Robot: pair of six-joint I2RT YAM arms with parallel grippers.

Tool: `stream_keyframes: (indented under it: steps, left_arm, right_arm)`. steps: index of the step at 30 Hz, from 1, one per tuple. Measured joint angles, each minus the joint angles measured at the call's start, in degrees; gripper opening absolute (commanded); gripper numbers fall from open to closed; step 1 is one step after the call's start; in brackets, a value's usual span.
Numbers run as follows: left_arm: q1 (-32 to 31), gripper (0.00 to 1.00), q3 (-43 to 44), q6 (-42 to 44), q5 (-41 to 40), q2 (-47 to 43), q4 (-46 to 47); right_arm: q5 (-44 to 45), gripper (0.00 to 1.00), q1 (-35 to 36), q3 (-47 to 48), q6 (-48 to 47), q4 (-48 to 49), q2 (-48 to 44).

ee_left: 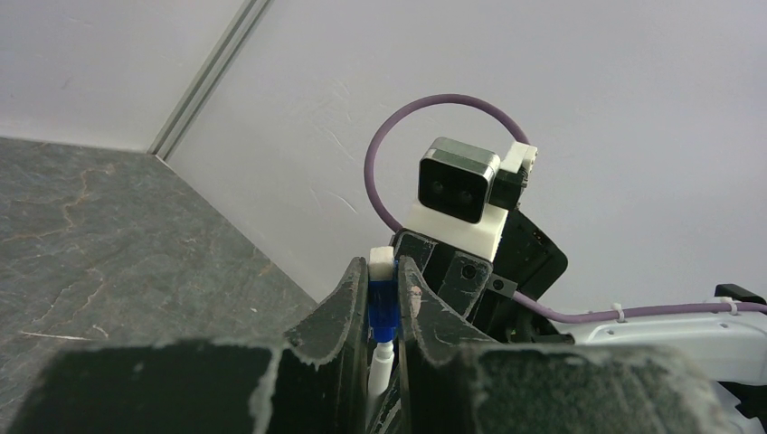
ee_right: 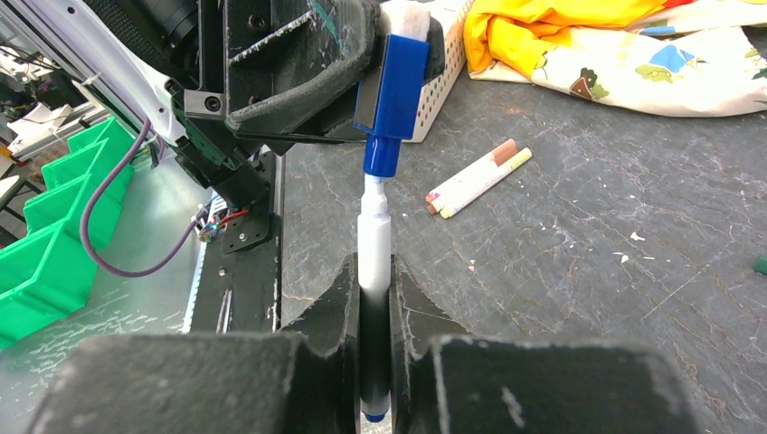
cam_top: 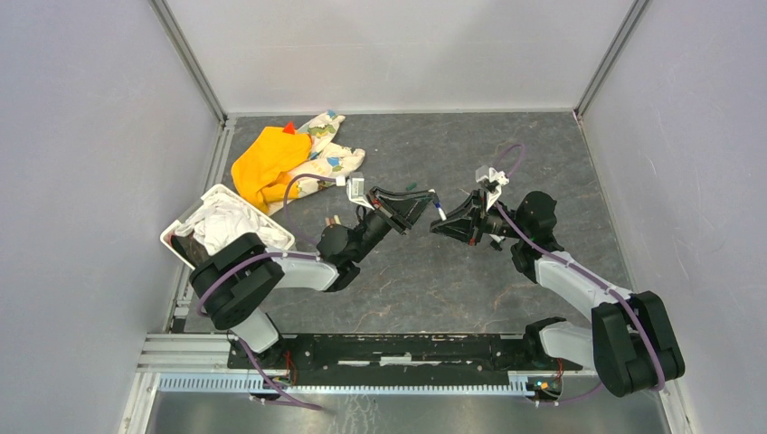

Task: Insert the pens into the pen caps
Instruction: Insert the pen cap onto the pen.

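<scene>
**Entry: pen and cap, held in the air between the two arms, above the middle of the table (cam_top: 470, 289).**

- **Left gripper (ee_left: 382, 274):** fingers clamped across the wide body of the blue cap (ee_right: 396, 83). The cap's open mouth faces the right gripper.
- **Right gripper (ee_right: 373, 269):** fingers clamped on the rear half of the white pen (ee_right: 373, 233). The pen's blue end plug shows behind the fingers.
- **Relation:** the pen points straight out from between the right fingers, its long axis aimed at the cap's mouth. Pen and cap lie nearly in one line, with the cap leaning slightly to one side in the right wrist view. The pen's front end sits at or just inside the mouth. A narrow blue collar shows between barrel and cap body, and I cannot tell which of them it belongs to.
- **Judgement:** the pen is probably not fully seated. The coming move looks like a straight push along the shared axis, with both arms equally near.
- **Elsewhere:**
  - two loose pens (ee_right: 477, 179) side by side on the table
  - white basket (ee_right: 443, 86)
  - orange cloth (cam_top: 267, 163)
  - patterned cloth (cam_top: 330, 154)
</scene>
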Motion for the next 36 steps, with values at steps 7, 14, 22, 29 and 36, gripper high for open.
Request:
stream_keyframes:
  steps: [7,14,22,29,36]
  left_arm:
    - [0.0,0.02,0.0,-0.59,0.0,0.04,0.0]
    - [-0.13,0.02,0.0,-2.47,0.15,1.46,0.35]
    - [-0.42,0.02,0.02,-2.86,0.57,2.03,0.42]
    - [-1.16,0.02,0.04,-1.81,1.2,2.82,0.46]
    - [-1.36,0.06,0.22,-1.44,1.68,3.72,0.61]
  right_arm:
    - [0.39,0.0,0.0,0.0,0.04,0.0,0.0]
    - [1.07,0.0,0.0,-0.17,0.55,-0.28,0.0]
    - [1.46,0.0,-0.04,-0.33,2.05,-0.68,0.02]
    - [1.36,0.0,-0.85,-2.84,7.13,3.28,0.02]
    - [1.18,0.0,-1.14,-3.67,8.04,3.67,0.02]
